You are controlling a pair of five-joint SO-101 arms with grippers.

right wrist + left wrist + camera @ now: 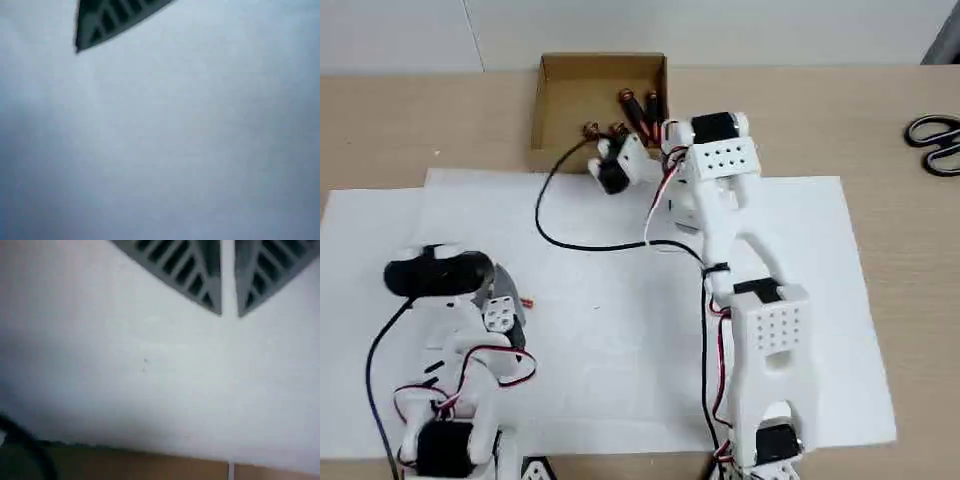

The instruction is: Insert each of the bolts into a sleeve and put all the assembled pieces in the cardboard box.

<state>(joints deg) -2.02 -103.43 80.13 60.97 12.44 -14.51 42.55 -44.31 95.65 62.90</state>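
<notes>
The cardboard box (556, 98) stands at the table's back centre. Two dark bolt-and-sleeve pieces (640, 108) lie inside it, and two more brass-tipped ones (603, 129) rest by its front wall. My right gripper (616, 158) hangs just in front of that wall, over the edge of the white paper; its wrist view looks down on blank paper (175, 150). My left gripper (230, 312) is shut with nothing in it, low over the paper at the front left (506, 305).
A white paper sheet (620, 330) covers the middle of the table. Black cable (570, 242) loops across it from the right arm. Scissors (935, 142) lie at the far right edge. A tiny red bit (527, 301) sits beside the left gripper.
</notes>
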